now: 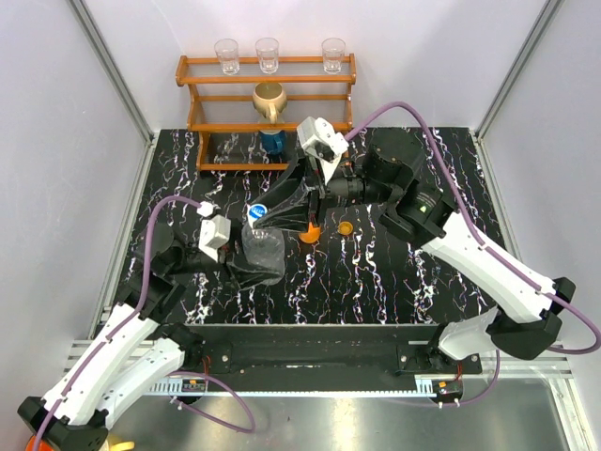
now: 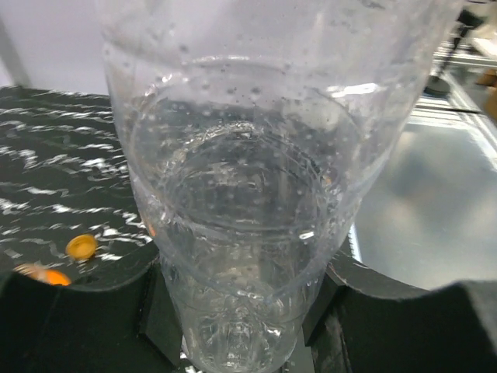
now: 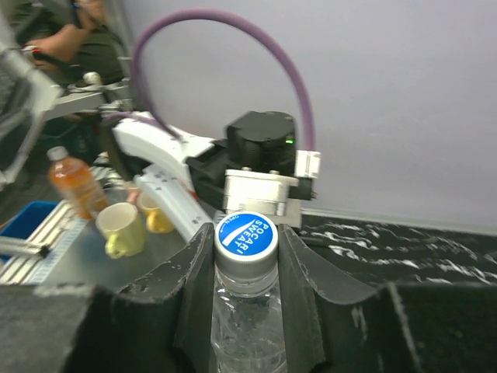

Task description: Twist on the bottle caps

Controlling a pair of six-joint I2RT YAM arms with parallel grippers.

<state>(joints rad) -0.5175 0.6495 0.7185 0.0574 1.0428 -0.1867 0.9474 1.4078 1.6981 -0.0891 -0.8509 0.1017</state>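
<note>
A clear plastic bottle (image 1: 266, 256) stands upright at mid-table. My left gripper (image 2: 241, 301) is shut on its lower body, one jaw on each side. On the bottle's neck sits a white cap with a blue top (image 3: 247, 239), also visible from above as a blue cap (image 1: 256, 211). My right gripper (image 3: 245, 230) is shut on this cap, a finger pressed against each side. An orange cap (image 1: 346, 227) lies loose on the table to the right, and the orange cap (image 2: 81, 246) also appears in the left wrist view. Beside it a small orange bottle (image 1: 310, 235) is partly hidden by the right gripper.
A wooden rack (image 1: 268, 103) stands at the back of the table, with three clear glasses (image 1: 268, 54) on top, a tan mug (image 1: 269, 99) on its shelf and a dark blue container (image 1: 273, 141) below. White walls close in the left and right sides.
</note>
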